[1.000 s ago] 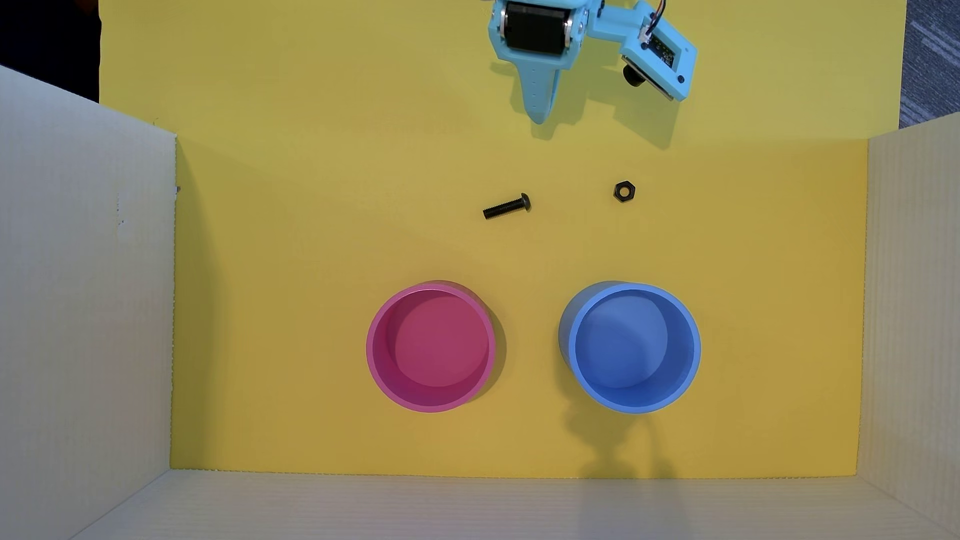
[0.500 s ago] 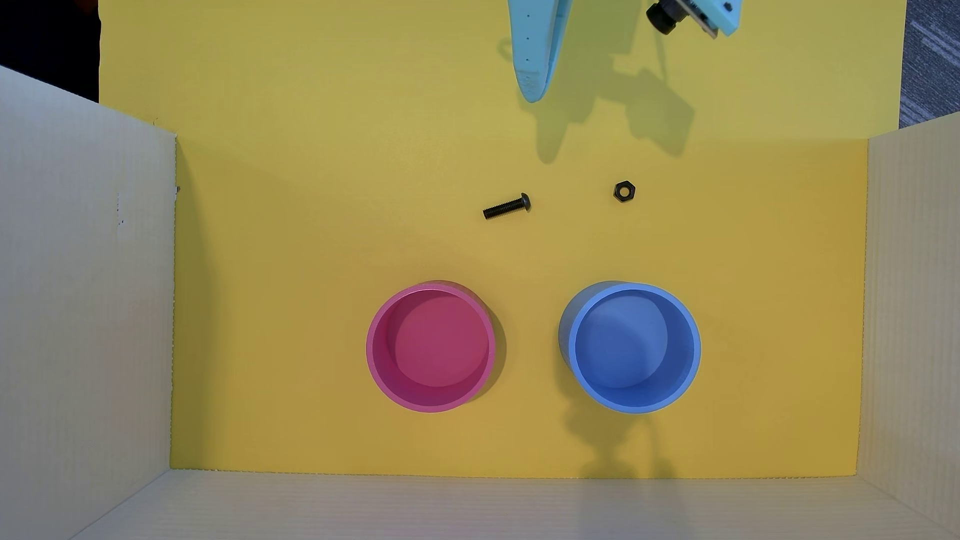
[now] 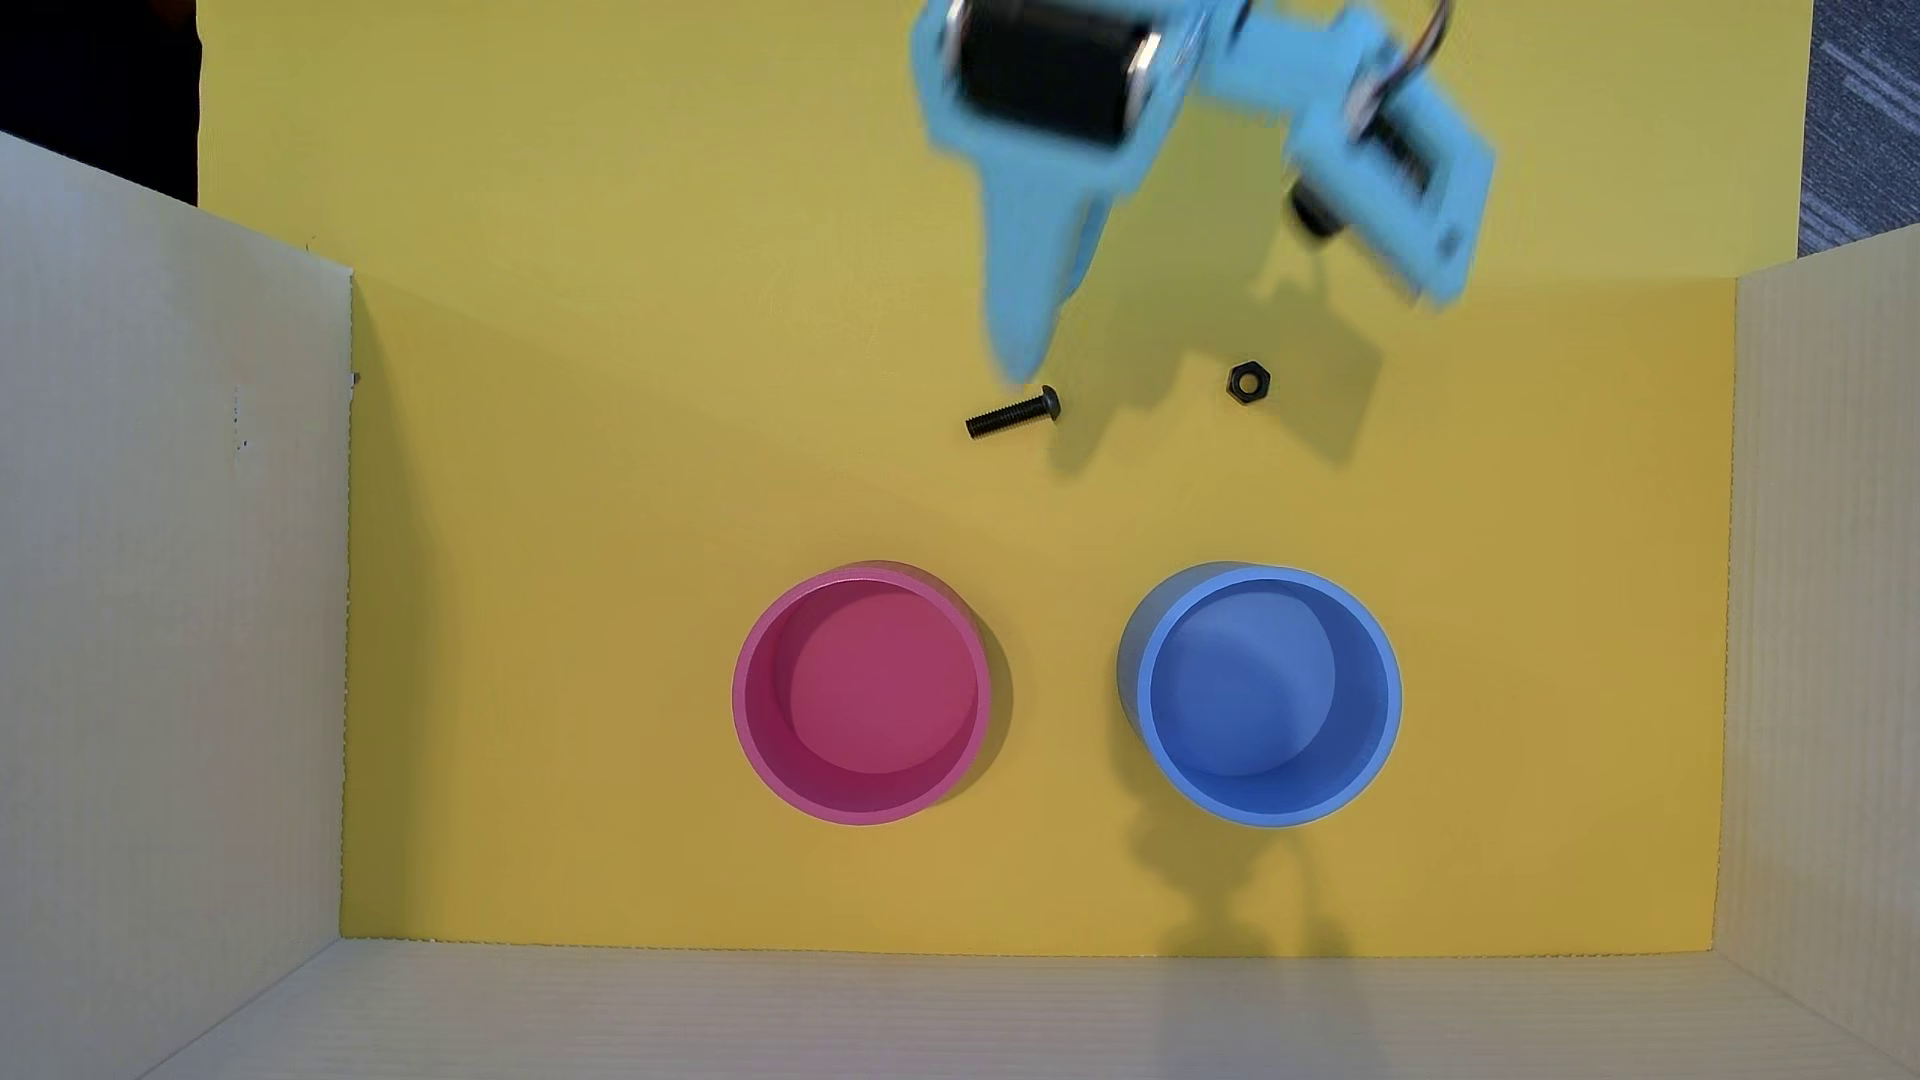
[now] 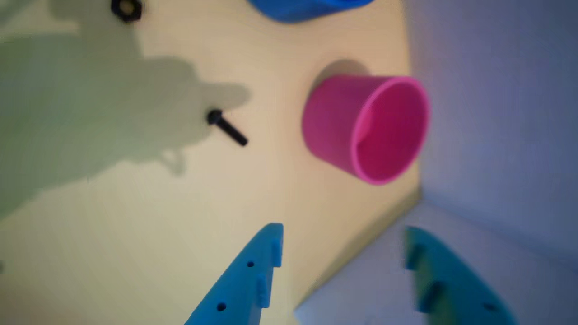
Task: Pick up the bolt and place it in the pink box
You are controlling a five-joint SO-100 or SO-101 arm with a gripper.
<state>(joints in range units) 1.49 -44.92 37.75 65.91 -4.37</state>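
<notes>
The gripper (image 4: 343,234) stands wide open and holds nothing; a clear gap separates its two blue fingers (image 4: 253,271) in the wrist view. In the overhead view the gripper (image 3: 1023,353) hangs blurred above the yellow floor (image 3: 582,519), its tip just above the bolt (image 3: 1013,414). The bolt lies flat on the floor, head toward the nut (image 3: 1248,382), which sits apart to the right. Farther from the gripper, past the bolt, stand the pink box (image 3: 764,748) and, to its right, the blue cup (image 3: 1377,727), both upright and empty. White walls (image 3: 166,623) enclose the floor.
</notes>
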